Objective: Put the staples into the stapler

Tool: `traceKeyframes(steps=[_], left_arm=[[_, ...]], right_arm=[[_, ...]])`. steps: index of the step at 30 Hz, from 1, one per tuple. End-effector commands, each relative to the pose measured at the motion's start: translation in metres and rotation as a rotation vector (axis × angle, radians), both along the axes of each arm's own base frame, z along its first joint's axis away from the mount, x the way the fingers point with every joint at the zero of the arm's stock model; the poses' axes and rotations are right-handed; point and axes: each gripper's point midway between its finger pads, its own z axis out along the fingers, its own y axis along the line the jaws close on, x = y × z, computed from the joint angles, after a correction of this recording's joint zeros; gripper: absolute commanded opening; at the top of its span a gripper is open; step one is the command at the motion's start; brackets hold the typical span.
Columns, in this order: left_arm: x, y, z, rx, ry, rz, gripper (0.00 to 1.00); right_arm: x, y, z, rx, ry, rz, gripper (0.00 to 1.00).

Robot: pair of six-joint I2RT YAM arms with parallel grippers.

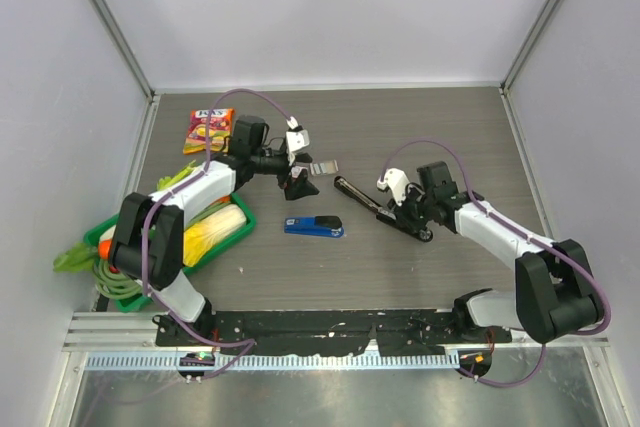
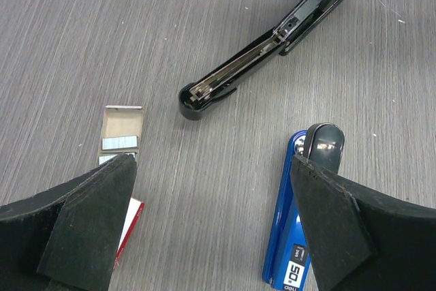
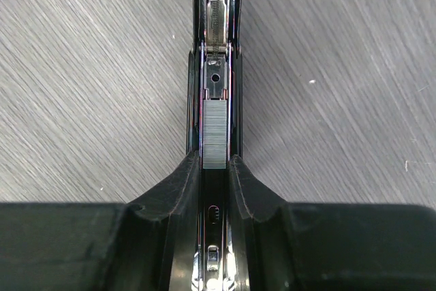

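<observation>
The black stapler (image 1: 362,196) lies opened flat at mid-table, its metal channel facing up (image 3: 215,46). A silvery strip of staples (image 3: 214,134) sits in that channel. My right gripper (image 3: 214,161) is shut, its fingertips pinching the strip's near end at the channel walls; from above it (image 1: 407,211) sits over the stapler's right half. My left gripper (image 2: 212,168) hangs wide open over bare table with nothing between its fingers, left of the stapler's tip (image 2: 197,97). Seen from above, the left gripper (image 1: 297,179) is near the back middle.
A blue stapler (image 2: 300,230) lies under the left gripper's right finger, also (image 1: 313,226). A small open box (image 2: 122,127) holds more staples, with its red-and-white sleeve (image 2: 131,223) beside it. A snack packet (image 1: 208,130) and a green tray (image 1: 247,219) of vegetables sit at the left.
</observation>
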Motion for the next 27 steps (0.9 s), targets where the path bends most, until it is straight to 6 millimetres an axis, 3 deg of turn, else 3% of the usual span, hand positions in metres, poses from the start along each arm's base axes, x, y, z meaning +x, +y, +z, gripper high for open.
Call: traceKeyframes(steps=[1,3,13,14,16,17,19,20,22,27], left_arm=[[0.003,-0.001,0.014,-0.018,-0.039,-0.022,1.00],[0.008,-0.003,0.015,-0.009,-0.055,-0.033,1.00],[0.026,-0.011,-0.014,0.079,0.004,-0.152,1.00],[0.025,-0.014,-0.008,0.074,-0.004,-0.190,1.00],[0.020,-0.018,-0.022,0.092,0.032,-0.238,1.00],[0.026,-0.022,-0.016,0.101,-0.040,-0.286,1.00],[0.012,-0.027,-0.037,0.152,0.026,-0.345,0.99],[0.015,-0.032,-0.033,0.159,0.006,-0.358,0.98],[0.012,-0.038,-0.045,0.181,0.021,-0.389,0.97],[0.012,-0.050,-0.052,0.193,0.028,-0.420,0.87]], right_arm=[[-0.006,-0.011,-0.013,-0.060,-0.004,0.023,0.01],[-0.007,-0.013,-0.016,-0.070,-0.006,0.031,0.01],[-0.009,-0.016,-0.027,-0.093,-0.028,0.055,0.01],[-0.008,-0.016,-0.027,-0.094,-0.028,0.055,0.01],[-0.007,-0.015,-0.026,-0.092,-0.034,0.054,0.01],[-0.007,-0.016,-0.027,-0.094,-0.033,0.053,0.01],[-0.005,-0.015,-0.025,-0.090,-0.042,0.054,0.01],[-0.006,-0.015,-0.025,-0.091,-0.041,0.057,0.01],[-0.007,-0.015,-0.025,-0.086,-0.044,0.061,0.01],[-0.007,-0.013,-0.024,-0.081,-0.046,0.065,0.01]])
